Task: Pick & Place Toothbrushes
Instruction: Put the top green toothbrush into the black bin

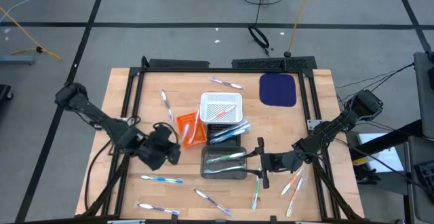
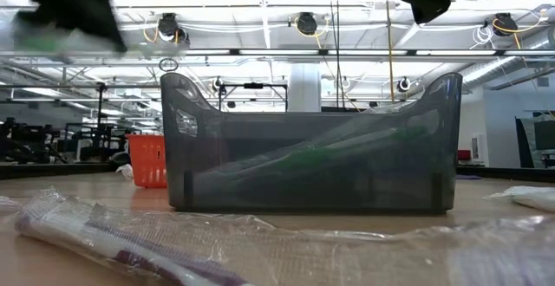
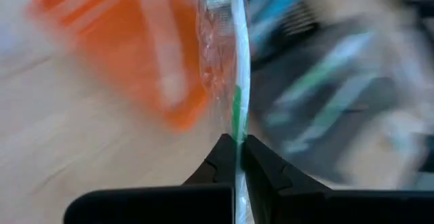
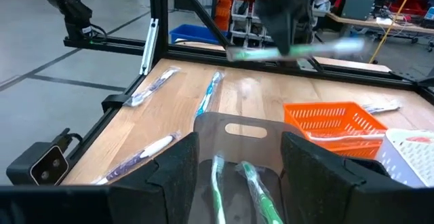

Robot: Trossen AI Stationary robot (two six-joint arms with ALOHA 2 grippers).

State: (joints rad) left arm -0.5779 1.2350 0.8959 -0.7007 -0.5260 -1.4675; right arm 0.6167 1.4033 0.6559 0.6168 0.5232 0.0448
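Left arm carried a wrapped toothbrush toward the bins at mid-table.

The left gripper was clamped on a green-and-white toothbrush in crinkly film, held around the middle of the handle, above the orange basket. The right gripper hovered, fingers spread and empty, over the grey bin, which held green brushes. The brush looked light, stiff and slippery; mid-handle seemed the safest grip. More toothbrushes lay along the front edge.

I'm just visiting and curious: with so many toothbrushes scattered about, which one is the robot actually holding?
The green-and-white wrapped toothbrush, pinched between the left gripper's fingers above the table near the orange basket. The others lie on the wooden table or in bins; the right gripper is open.
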